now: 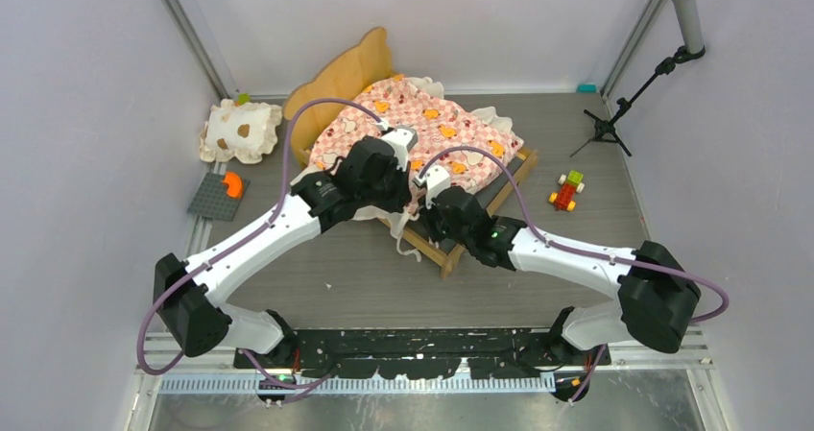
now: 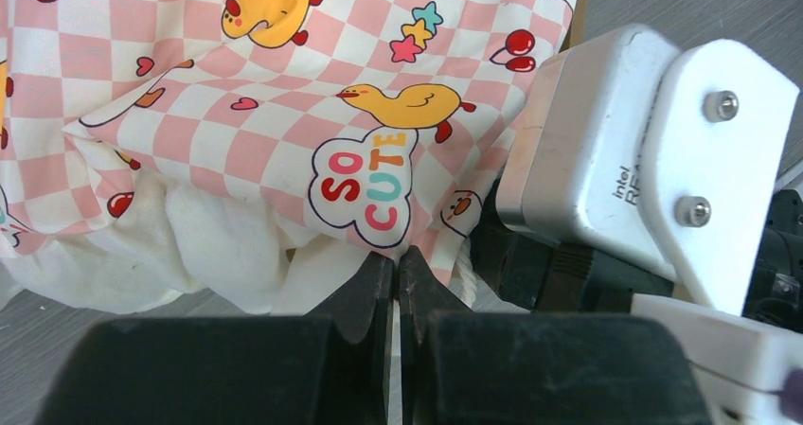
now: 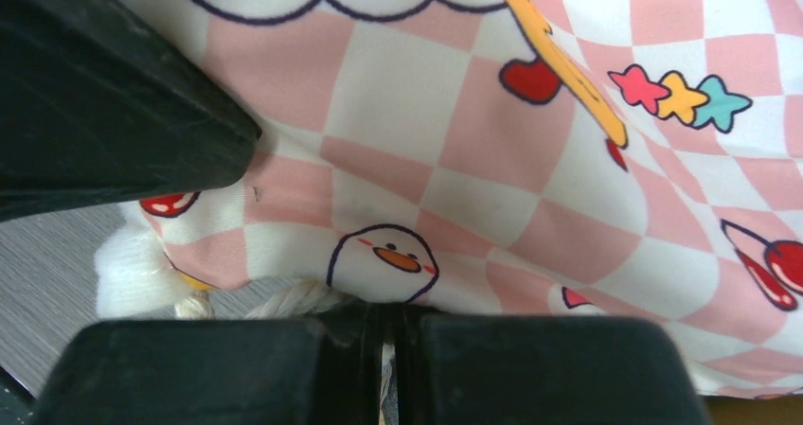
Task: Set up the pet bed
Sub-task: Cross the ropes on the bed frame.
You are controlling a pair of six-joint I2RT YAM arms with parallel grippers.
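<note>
The pet bed's light-wood frame [image 1: 342,78] stands at the back centre, wavy headboard to the left. Its pink checkered mattress [image 1: 427,124] lies on it, and the cream ruffle spills over the near-left corner. Both arms meet at that corner. In the left wrist view my left gripper [image 2: 398,266] is shut, pinching the mattress edge [image 2: 369,188] below the "SO CUTE" print. My right gripper [image 3: 386,319] is shut on a white cord [image 3: 294,300] under the mattress edge, a strand of it between the jaws.
A cream ruffled pillow [image 1: 240,129] with brown spots lies at the back left. Below it is a grey baseplate [image 1: 219,199] with an orange piece. A small toy of coloured bricks [image 1: 568,191] lies to the right, and a microphone stand [image 1: 614,114] stands at the back right.
</note>
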